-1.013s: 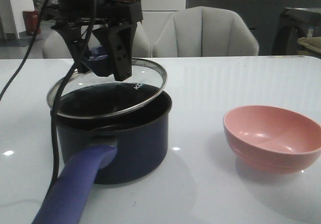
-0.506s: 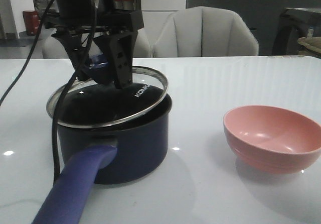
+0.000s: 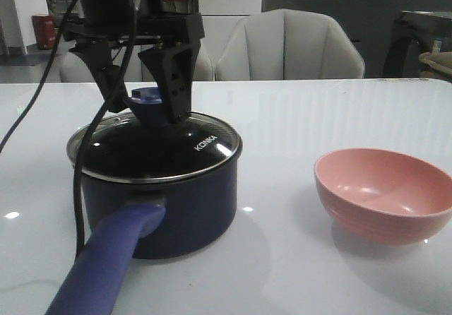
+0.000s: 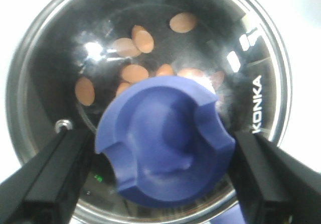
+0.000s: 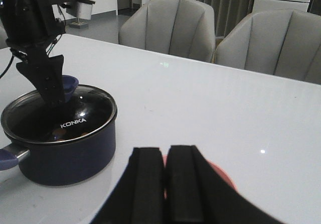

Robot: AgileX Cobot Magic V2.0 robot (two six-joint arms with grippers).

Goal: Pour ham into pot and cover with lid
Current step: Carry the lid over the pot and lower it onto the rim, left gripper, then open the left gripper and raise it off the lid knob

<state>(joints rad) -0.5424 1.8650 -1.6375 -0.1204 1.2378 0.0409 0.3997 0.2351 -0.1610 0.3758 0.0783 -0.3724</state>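
Observation:
The dark navy pot [image 3: 198,202] stands at the left of the table, its purple-blue handle [image 3: 106,258] pointing toward the near edge. The glass lid [image 3: 191,142] lies flat on the pot's rim, its KONKA lettering facing forward. My left gripper [image 3: 146,107] is shut on the lid's blue knob [image 4: 165,143], one finger on each side. Through the glass I see the ham [image 4: 144,41] as several orange-pink slices on the pot's bottom. My right gripper [image 5: 165,156] is shut on nothing, hovering over the pink bowl [image 5: 223,176]; the front view does not show it.
The pink bowl [image 3: 385,191] sits on the table right of the pot and looks bare inside. Grey chairs [image 3: 289,46] stand behind the far table edge. A black cable [image 3: 78,188] hangs from the left arm down past the pot's left side.
The lid, tilted above the pot a second ago, has come down and levelled onto the rim. My left gripper lowered with it.

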